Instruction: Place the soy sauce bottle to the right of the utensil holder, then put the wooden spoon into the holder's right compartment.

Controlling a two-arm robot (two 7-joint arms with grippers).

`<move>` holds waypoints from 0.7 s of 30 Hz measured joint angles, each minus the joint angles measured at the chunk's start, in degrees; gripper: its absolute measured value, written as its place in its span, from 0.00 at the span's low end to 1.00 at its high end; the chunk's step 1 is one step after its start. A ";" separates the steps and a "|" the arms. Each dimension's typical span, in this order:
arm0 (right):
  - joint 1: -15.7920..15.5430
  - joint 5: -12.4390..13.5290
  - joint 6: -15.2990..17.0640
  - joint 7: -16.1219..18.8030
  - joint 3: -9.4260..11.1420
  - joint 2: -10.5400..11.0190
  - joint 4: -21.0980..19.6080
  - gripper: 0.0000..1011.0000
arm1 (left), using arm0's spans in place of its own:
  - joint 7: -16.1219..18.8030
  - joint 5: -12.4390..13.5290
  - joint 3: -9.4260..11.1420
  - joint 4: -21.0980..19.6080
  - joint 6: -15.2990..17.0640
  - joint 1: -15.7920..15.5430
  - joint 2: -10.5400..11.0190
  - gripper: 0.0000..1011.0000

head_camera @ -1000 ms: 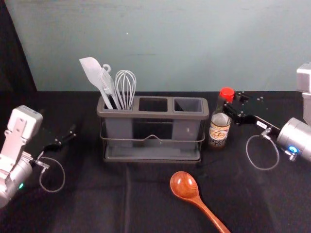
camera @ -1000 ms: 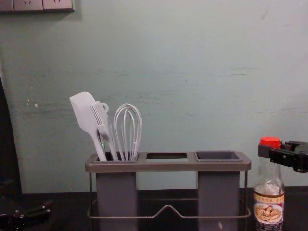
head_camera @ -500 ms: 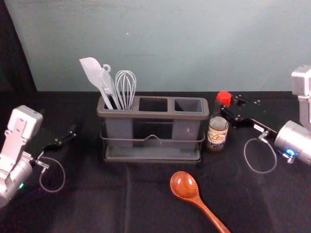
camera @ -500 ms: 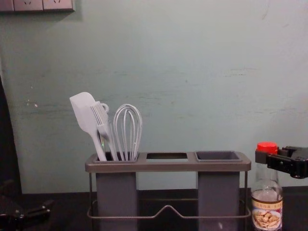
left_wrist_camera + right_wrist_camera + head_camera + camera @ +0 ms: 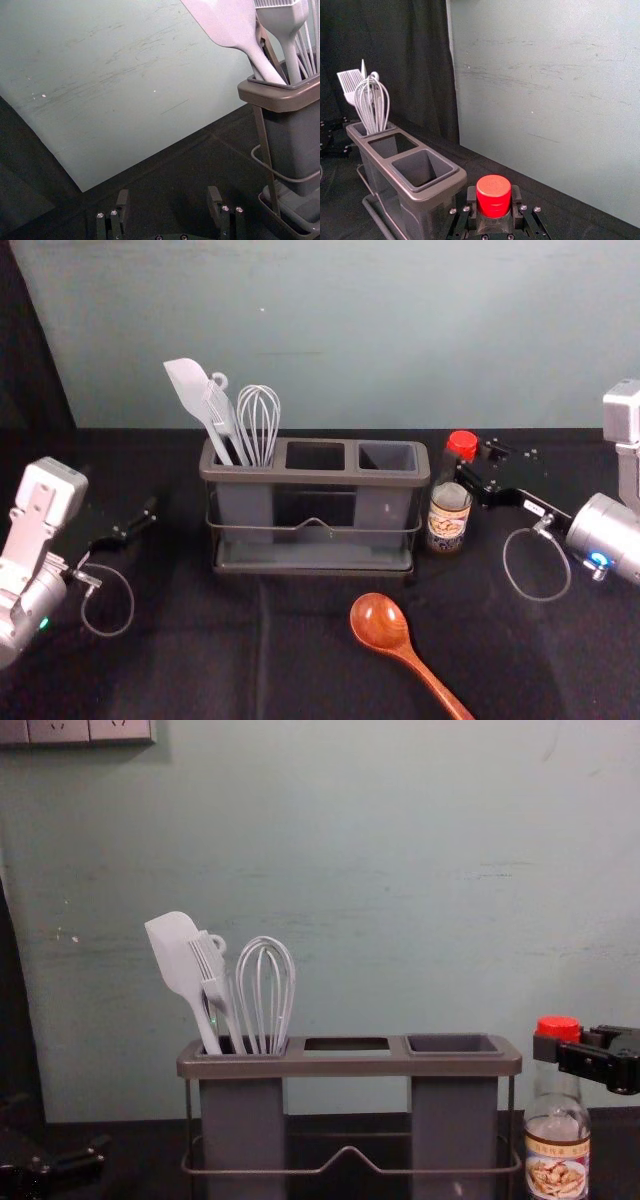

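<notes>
Head view: right gripper [image 5: 470,463] side-on around the upright bottle [image 5: 447,523]

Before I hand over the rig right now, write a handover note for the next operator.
Right gripper: shut on the neck of the soy sauce bottle, upright just right of the utensil holder.
Left gripper: open and empty, parked left of the holder.
Wooden spoon: on the table in front of the holder, bowl toward it.
Done: bottle brought to the holder's right side; I can't tell whether its base is fully down.
Left: confirm it is down, release it, then put the spoon into the empty right compartment.
</notes>
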 joint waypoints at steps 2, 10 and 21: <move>0.00 0.00 -0.02 0.01 0.00 0.00 0.00 0.38 | 0.00 0.00 0.00 0.00 0.00 0.00 0.00 1.00; 0.00 0.03 -0.04 0.02 0.00 0.01 0.00 0.38 | 0.00 0.00 0.00 0.00 0.00 0.00 0.00 1.00; 0.05 0.06 -0.05 0.04 -0.05 0.05 -0.04 0.58 | 0.00 0.00 0.00 0.00 0.00 0.00 0.00 1.00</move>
